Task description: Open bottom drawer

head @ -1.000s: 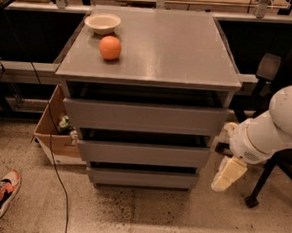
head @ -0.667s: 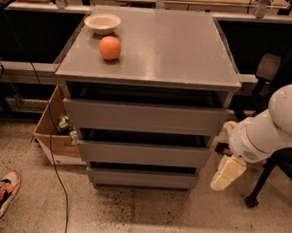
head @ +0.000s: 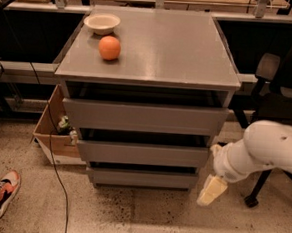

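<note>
Cabinet top (head: pixel 166 44): bowl (head: pixel 102 22), orange (head: pixel 109 48) (jaws by bottom drawer)

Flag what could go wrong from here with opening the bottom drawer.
1. The hand hangs low, off the right end of the bottom drawer. That front is flat with no handle, so a pull may slip off or catch the middle drawer just above.
2. A jolt to the cabinet could set the loose orange rolling off the top.
3. The chair base sits close by the arm and could snag it.
</note>
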